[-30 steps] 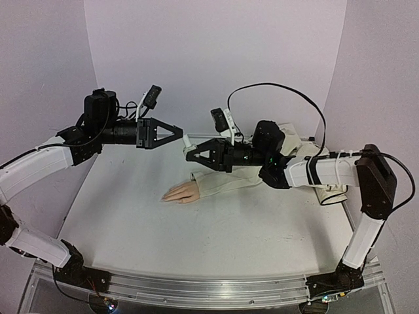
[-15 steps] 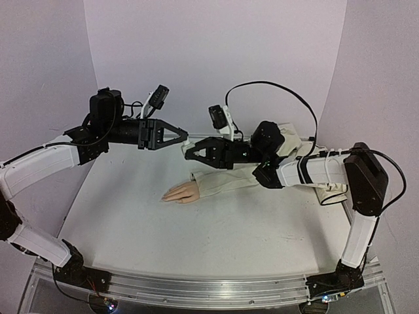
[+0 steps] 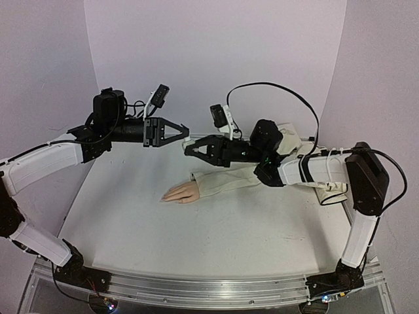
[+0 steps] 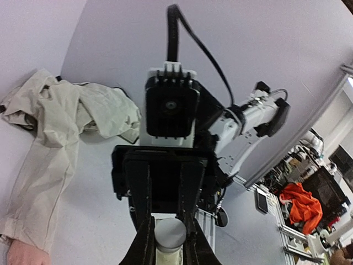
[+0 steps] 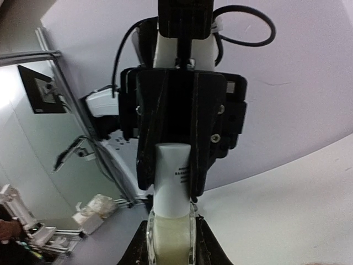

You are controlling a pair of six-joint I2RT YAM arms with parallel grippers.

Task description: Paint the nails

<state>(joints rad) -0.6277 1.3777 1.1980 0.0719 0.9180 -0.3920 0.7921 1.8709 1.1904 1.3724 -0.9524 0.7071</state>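
A peach fake hand [image 3: 181, 193] lies on the table, coming out of a beige cloth sleeve [image 3: 226, 181]; its nails are too small to make out. Above it the two grippers meet in mid-air. My right gripper [image 5: 170, 243] is shut on the glass body of a small nail polish bottle [image 5: 170, 237]. My left gripper [image 4: 170, 243] is shut on that bottle's white cap [image 4: 170, 232]. In the top view the left gripper [image 3: 186, 132] and right gripper [image 3: 188, 148] meet tip to tip, hiding most of the bottle.
Crumpled beige cloth [image 4: 105, 110] lies at the back of the table behind the sleeve. Lilac walls close off the back and sides. The right arm [image 3: 314, 170] stretches low across the back right.
My left gripper has moved right to the bottle and shut on its cap. The right gripper has risen slightly, still holding the bottle.
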